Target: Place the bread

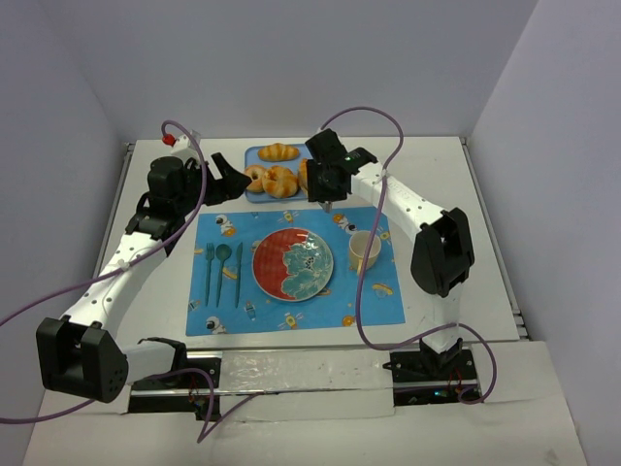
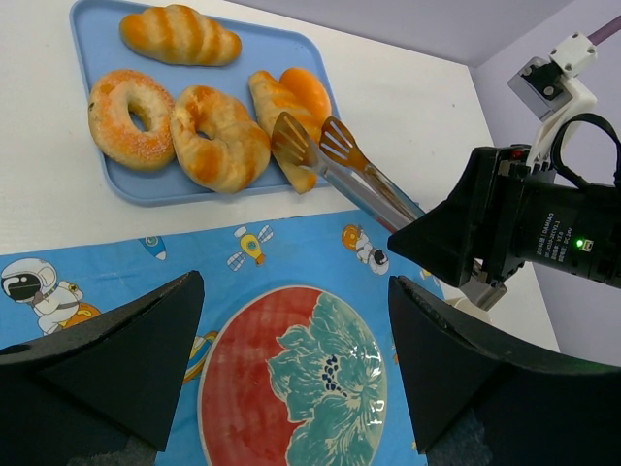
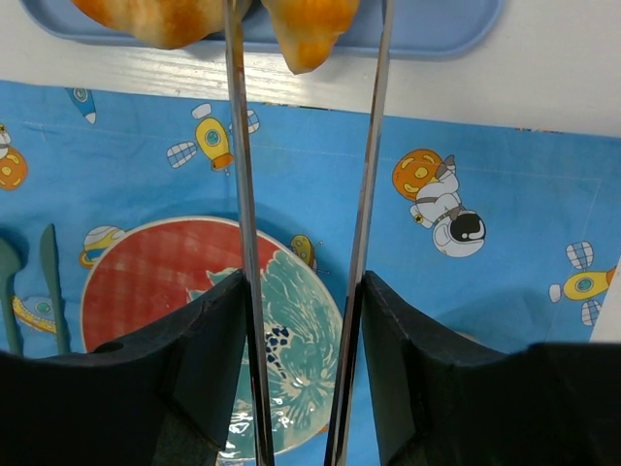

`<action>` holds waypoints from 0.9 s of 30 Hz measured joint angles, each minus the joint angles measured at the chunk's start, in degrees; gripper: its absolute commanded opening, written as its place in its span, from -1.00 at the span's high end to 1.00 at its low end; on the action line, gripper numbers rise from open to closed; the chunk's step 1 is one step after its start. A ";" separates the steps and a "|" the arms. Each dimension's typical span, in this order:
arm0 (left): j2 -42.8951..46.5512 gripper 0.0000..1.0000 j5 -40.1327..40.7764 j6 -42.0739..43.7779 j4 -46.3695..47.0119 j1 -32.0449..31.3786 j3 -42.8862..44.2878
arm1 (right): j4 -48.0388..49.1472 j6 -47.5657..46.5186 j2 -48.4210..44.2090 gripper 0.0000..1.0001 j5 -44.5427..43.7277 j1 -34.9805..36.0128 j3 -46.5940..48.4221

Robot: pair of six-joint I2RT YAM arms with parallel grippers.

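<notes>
Clamps tongs between right fingers | straddles bread end with tong tips, on tray at 12 o'clock of plate | holds left fingers apart at plate's 11 o'clock

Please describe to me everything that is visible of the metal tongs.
The tongs look like shiny metal, with two long, thin arms ending in flat, scalloped tips. The right hand grips the arms between its fingers, and the tips are apart. They reach out over the right end of the blue tray, with the tapered end of the long croissant between the arms. One tip overlaps it in the left wrist view, but I cannot tell whether they touch.
</notes>
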State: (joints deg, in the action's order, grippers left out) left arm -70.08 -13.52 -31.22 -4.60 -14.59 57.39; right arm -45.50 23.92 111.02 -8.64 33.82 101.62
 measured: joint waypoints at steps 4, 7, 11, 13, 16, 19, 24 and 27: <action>0.00 -0.74 0.00 0.00 0.00 0.00 0.00 | 0.11 0.02 0.00 0.12 0.09 0.02 0.00; -0.02 -0.74 0.00 0.00 0.00 0.00 0.02 | 0.11 0.02 0.00 0.29 0.17 0.04 0.00; -0.02 -0.74 0.02 0.00 -0.04 0.00 0.09 | 0.20 0.02 0.00 0.44 0.17 0.07 -0.22; -0.02 -0.74 0.00 0.00 -0.04 0.00 0.09 | 0.44 0.02 -0.31 0.60 0.15 0.07 -0.81; -0.02 -0.74 0.00 0.00 -0.15 0.00 0.09 | 0.39 0.00 -1.05 0.70 0.13 0.07 -1.27; -0.02 -0.74 0.02 0.00 -0.22 -0.02 0.09 | 0.02 0.00 -2.78 0.74 0.09 0.09 -1.86; -0.02 -0.74 0.02 0.00 -0.24 -0.02 0.09 | -0.13 0.00 -6.32 0.78 -0.09 0.22 -1.88; -0.02 -0.74 0.02 0.02 -0.26 -0.07 0.09 | -0.11 0.00 -8.24 0.78 -0.20 0.33 -2.03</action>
State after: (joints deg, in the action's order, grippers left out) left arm -70.11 -13.50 -31.20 -4.86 -14.66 57.47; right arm -45.60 23.92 102.78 -8.84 34.15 99.59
